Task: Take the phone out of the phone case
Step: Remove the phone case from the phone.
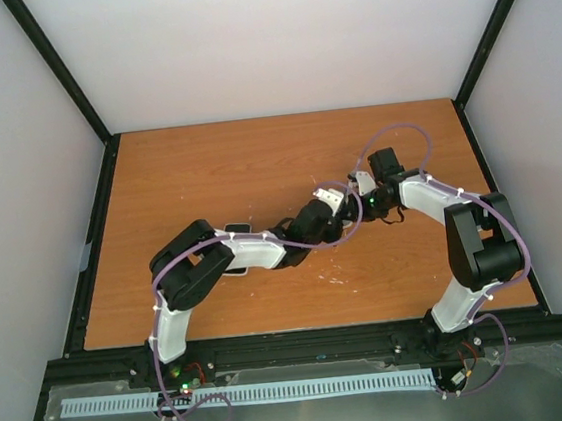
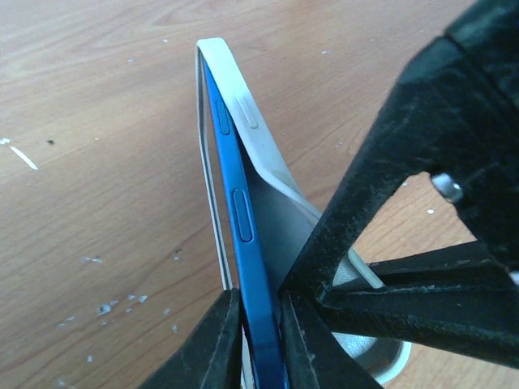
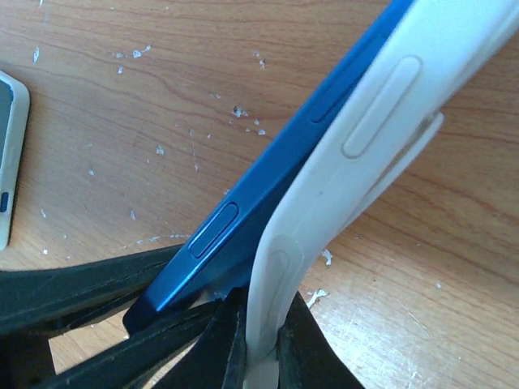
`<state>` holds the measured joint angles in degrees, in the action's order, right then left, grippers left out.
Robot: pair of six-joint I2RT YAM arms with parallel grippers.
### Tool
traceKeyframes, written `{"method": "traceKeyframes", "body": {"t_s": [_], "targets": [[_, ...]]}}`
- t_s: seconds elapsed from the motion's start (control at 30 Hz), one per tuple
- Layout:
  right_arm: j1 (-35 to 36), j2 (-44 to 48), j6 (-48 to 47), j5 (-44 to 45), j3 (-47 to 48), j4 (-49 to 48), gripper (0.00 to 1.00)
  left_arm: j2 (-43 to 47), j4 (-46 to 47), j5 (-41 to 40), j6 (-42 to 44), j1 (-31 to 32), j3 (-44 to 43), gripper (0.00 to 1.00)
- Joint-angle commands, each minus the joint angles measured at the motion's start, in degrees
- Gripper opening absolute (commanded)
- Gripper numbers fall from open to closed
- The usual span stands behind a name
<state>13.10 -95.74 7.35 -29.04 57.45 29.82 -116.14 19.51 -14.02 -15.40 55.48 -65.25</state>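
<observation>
left gripper [image 2: 259, 324]: squeezed shut on the blue phone [image 2: 239, 194], one finger flat on each face, side buttons just above the pinch

right gripper [image 3: 263, 328]: pressed together on the white phone case [image 3: 324, 186], nipping its side wall low down near a moulded button cover

phone: up off the surface [image 1: 206, 168], hanging between the two grippers, partway out. The case wall is bowed away from the phone's edge at the gripped end, and the two meet at the far end.

surface: orange-brown wood with loads of little white flecks [image 2: 105, 308] on it

room: plain white walls [image 1: 272, 30], black frame posts [image 1: 60, 68] running up the corners

top view only: left arm [image 1: 255, 248] and right arm [image 1: 430, 195] both bent inward, meeting a bit right of the middle of the surface

right wrist only: a flat white-edged thing [image 3: 10, 154] lying on the wood at the frame's left edge, can't tell what it is

left wrist only: the right gripper's black body filling the right side, touching the case
</observation>
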Motion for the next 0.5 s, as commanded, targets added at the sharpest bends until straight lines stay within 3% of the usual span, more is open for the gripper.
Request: {"method": "traceKeyframes", "body": {"t_s": [0.0,0.2,0.47], "targets": [[1.31,2.20,-6.00,-10.07,-0.60,13.33,0.03,-1.65,-2.22,5.86,-1.88,-8.01,0.53,0.13],[1.27,2.70,-8.23,-10.80,-0.63,14.57,0.03,-3.28,-6.12,1.94,-4.46,-8.84,-1.54,0.07],[-4.03,1.81,-9.78,-3.62,1.49,18.30,0.03,1.44,-4.78,-0.25,-6.96,-10.00,5.18,0.00]]}}
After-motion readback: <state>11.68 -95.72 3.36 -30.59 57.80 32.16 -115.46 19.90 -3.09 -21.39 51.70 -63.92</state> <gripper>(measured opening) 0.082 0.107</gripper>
